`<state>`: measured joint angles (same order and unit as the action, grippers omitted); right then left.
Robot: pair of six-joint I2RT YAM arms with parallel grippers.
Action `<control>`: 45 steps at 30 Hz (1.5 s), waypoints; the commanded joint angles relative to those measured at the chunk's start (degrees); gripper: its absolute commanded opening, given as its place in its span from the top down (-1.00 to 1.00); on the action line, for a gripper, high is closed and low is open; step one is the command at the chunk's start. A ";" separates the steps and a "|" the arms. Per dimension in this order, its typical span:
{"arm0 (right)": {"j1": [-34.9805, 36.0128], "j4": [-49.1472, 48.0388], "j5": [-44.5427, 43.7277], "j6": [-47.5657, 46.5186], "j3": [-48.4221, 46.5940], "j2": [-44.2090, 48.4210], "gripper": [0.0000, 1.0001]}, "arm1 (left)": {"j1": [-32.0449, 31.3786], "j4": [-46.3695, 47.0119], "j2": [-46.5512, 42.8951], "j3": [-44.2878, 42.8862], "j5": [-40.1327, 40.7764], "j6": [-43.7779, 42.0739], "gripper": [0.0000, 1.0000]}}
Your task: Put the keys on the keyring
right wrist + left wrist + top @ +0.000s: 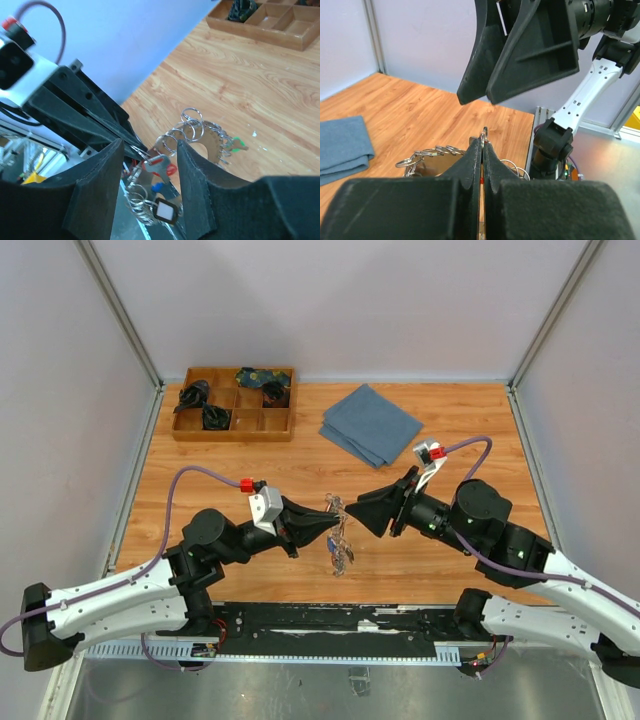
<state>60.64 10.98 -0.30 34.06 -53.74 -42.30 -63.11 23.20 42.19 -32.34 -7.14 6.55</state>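
My left gripper [326,526] is shut on a thin metal ring of the keyring bunch [339,537], which hangs from its tips above the table. In the left wrist view the ring [483,133] pokes out between the shut fingertips [475,155], with more silver rings [427,152] behind. My right gripper [362,511] is open, facing the left one, just right of the bunch. In the right wrist view its open gripper [150,147] frames a key with a red tag [162,165]. A black tag [166,212], a blue tag [158,187] and a green tag [239,145] hang nearby.
A wooden compartment tray [234,424] with dark items stands at the back left. A folded blue cloth [371,424] lies at the back centre. Grey walls enclose the table on three sides.
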 commanded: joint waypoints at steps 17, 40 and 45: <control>1.23 -5.89 4.68 7.24 -0.67 -2.48 0.45 | 0.27 7.12 -3.19 0.05 3.26 0.44 0.99; 1.23 -12.12 16.68 -20.13 2.08 0.31 0.17 | 0.28 10.38 -5.12 0.81 -4.99 0.74 0.99; 1.27 -18.26 19.72 -30.64 4.30 2.76 0.33 | 0.20 10.64 -4.93 0.52 -7.64 1.09 0.99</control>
<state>60.64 0.08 14.66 16.27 -50.65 -41.95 -63.11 28.45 38.02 -31.35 -11.42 6.96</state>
